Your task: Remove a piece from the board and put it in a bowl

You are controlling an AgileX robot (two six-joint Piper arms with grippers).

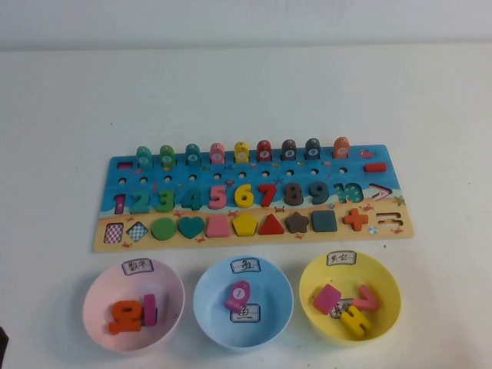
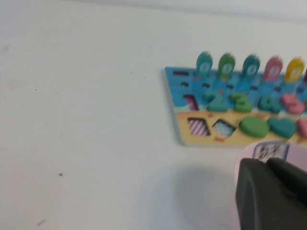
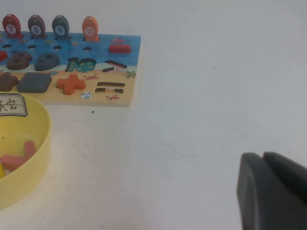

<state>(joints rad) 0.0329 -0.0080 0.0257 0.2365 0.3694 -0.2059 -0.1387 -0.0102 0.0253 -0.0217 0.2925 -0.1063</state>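
Observation:
The teal-green "2" (image 1: 140, 201) lies in its slot on the board (image 1: 254, 165), second in the numeral row; it also shows in the left wrist view (image 2: 218, 100). The pale pink bowl (image 1: 98, 311) stands in front of the board's left end and holds an orange piece and a magenta piece. Its labelled rim shows in the left wrist view (image 2: 297, 154). My left gripper (image 2: 265, 164) is shut and empty, raised above the table, off to the near left of the pink bowl. My right gripper (image 3: 263, 156) is shut and empty over bare table, right of the yellow bowl (image 3: 29, 158). Neither gripper shows clearly in the high view.
A light blue bowl (image 1: 211, 307) with a pink fish peg stands in the middle. A yellow bowl (image 1: 384, 307) with several pieces stands on the right. Fish pegs (image 1: 240, 152) stand upright along the board's far edge. White table lies on both sides of the board.

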